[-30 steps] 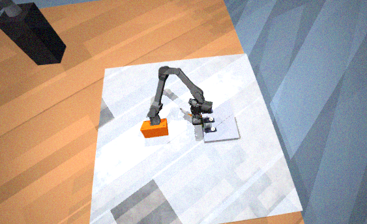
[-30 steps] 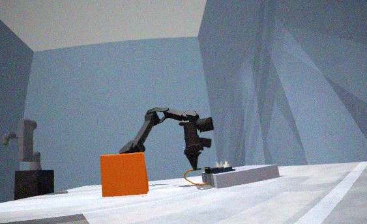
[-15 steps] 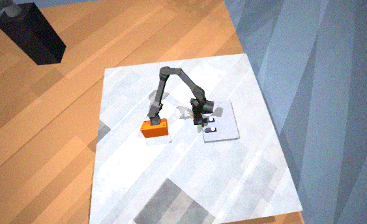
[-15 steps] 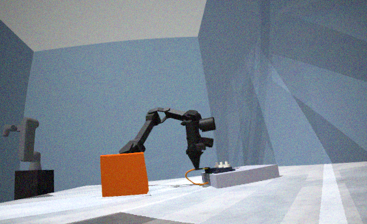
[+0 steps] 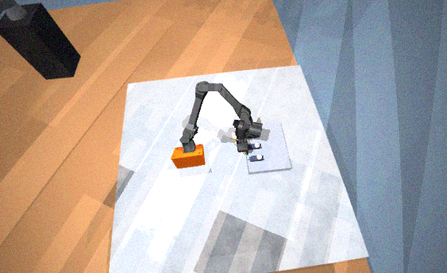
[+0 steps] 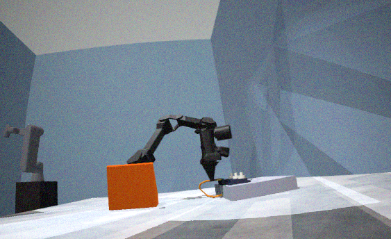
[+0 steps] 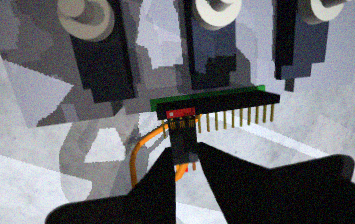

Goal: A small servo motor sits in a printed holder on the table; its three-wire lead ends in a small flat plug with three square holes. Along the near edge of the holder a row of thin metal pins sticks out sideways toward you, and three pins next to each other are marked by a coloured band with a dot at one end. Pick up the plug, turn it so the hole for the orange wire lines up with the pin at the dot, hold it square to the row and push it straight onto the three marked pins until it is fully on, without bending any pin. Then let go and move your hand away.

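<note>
My gripper [image 5: 243, 151] [image 6: 212, 179] [image 7: 184, 150] points down at the near edge of the pale holder [image 5: 272, 163] [image 6: 261, 187] [image 7: 258, 30] and is shut on the black plug [image 7: 183, 136]. In the wrist view the plug's front end overlaps the pins under the red band [image 7: 184, 112], whose pale dot is at the left end. Short bits of pin show between plug and header; how deep they sit is unclear. One pin [image 7: 164, 131] stands free to its left, several pins [image 7: 232, 119] to its right. The orange lead [image 6: 200, 187] [image 7: 134, 152] loops left.
Servos with white horns [image 5: 257, 157] [image 7: 218, 12] sit on the holder beyond the pins. The arm stands on an orange block [image 5: 189, 157] [image 6: 132, 187] at the left. A black block [image 5: 40, 44] [image 6: 36, 196] with a grey arm is farther off.
</note>
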Controlling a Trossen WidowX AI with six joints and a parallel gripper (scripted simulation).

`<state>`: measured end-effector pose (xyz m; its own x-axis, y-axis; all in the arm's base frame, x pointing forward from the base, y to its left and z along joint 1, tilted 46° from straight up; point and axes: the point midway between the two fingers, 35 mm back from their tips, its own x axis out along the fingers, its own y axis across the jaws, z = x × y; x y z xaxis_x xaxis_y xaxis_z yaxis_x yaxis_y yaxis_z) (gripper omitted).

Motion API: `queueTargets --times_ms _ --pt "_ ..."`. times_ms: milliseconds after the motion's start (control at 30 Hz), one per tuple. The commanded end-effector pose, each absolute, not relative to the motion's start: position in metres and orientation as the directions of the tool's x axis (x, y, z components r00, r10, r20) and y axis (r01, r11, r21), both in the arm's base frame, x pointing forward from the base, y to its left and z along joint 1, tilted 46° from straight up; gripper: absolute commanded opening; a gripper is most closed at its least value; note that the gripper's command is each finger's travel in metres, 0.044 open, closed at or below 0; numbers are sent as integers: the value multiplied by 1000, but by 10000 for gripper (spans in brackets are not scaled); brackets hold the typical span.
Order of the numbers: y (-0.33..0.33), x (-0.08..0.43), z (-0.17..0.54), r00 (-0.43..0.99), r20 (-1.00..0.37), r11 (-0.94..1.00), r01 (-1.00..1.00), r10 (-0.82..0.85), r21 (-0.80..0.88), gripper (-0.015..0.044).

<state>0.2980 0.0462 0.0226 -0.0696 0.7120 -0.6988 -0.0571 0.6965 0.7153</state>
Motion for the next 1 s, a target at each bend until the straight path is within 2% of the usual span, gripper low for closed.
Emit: queueTargets --times_ms 0,33,333,600,967 --pt "47 302 23 -65 -697 695 -57 714 717 0" --pt "47 303 23 -65 -697 695 -57 714 717 0" --pt "46 300 23 -65 -697 695 -57 714 717 236" --pt "4 304 63 -65 -699 697 -57 712 715 440" --pt "4 304 63 -65 -699 697 -57 712 715 440"
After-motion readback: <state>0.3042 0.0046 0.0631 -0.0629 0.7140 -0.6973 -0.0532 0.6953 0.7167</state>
